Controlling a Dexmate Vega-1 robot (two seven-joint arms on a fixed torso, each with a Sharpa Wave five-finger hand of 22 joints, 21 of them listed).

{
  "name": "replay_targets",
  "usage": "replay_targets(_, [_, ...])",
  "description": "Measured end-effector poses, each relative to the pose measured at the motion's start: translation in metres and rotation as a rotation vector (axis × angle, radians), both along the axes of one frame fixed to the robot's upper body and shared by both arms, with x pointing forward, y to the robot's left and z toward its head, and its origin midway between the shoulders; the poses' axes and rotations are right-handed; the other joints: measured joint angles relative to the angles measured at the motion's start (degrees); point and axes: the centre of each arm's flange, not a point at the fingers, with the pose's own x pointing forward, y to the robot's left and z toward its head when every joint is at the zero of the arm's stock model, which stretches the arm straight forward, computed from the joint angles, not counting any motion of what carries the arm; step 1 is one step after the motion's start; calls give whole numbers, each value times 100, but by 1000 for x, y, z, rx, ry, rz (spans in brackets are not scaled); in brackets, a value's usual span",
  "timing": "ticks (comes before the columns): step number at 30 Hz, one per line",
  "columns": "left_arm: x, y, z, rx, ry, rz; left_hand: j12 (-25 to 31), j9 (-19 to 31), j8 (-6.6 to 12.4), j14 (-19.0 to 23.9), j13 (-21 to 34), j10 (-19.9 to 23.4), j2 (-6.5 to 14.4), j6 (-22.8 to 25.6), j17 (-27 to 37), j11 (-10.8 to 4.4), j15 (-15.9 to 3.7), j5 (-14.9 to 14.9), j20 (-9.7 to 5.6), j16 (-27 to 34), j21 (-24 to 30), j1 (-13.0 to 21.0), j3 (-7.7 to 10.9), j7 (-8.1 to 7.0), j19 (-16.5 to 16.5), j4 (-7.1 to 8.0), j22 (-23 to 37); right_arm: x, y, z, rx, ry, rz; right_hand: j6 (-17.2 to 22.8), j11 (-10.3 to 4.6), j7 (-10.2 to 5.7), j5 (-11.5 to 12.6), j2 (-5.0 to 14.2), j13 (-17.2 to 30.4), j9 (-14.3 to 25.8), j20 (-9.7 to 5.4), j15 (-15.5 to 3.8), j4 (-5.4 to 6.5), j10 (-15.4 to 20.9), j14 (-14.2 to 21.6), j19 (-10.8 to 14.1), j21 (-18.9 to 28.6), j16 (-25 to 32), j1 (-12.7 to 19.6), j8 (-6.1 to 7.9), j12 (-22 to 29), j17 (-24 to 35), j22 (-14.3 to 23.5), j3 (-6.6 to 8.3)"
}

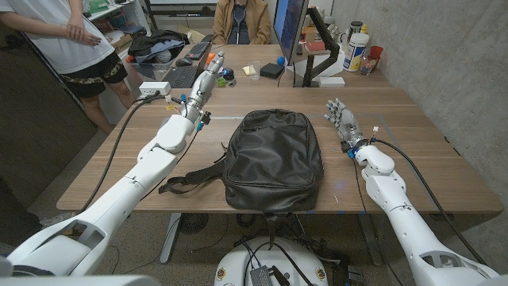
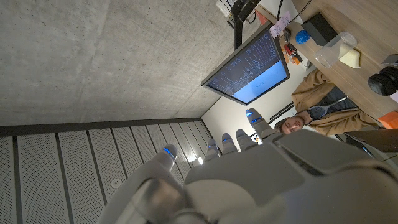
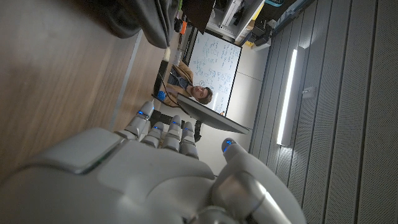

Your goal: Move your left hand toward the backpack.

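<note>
A black backpack lies flat in the middle of the wooden table, its straps trailing to the left toward the front edge. My left hand is raised over the table beyond the backpack's far left corner, fingers stretched out and holding nothing. In the left wrist view that left hand points forward across the table. My right hand stands to the right of the backpack, fingers apart and empty. The right wrist view shows the right hand over the wood with an edge of the backpack beyond it.
A keyboard, a white box and a black bag sit at the far left. A monitor, a black box and a white bottle stand at the back. One person is behind the table, another stands at its left side.
</note>
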Motion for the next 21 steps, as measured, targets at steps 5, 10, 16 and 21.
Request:
replay_targets(5, [-1,-3,3,21,-12,1,0,0,0,0,0,0,0,9,0,0,0,0,0,0,0,0,0,9,0,0,0,1,0,0,1,0,-1,29,0,-29,0,0,0,0,0,0,0,0,0,0,0,0,0,0,0,0,0,0])
replay_targets(10, [-2,-6,7,38,-25,5,0,0,0,0,0,0,0,8,0,0,0,0,0,0,0,0,0,9,0,0,0,1,-1,0,2,1,-2,28,0,-29,0,0,0,0,0,0,0,0,0,0,0,0,0,0,0,0,0,0])
replay_targets(16, [-4,-10,10,54,-39,6,0,0,0,0,0,0,0,8,0,0,0,0,0,0,-22,0,24,9,0,25,0,2,-2,1,4,0,-3,28,0,-29,0,0,0,0,0,0,0,0,0,0,-44,0,0,0,0,0,0,0])
replay_targets(21, [-6,-15,13,66,-53,5,0,0,0,0,0,0,0,8,0,0,0,0,0,0,-22,0,24,9,0,25,0,3,-3,1,5,1,-4,28,0,-29,0,0,0,0,0,0,-24,-1,0,0,-44,0,0,0,0,0,0,-24])
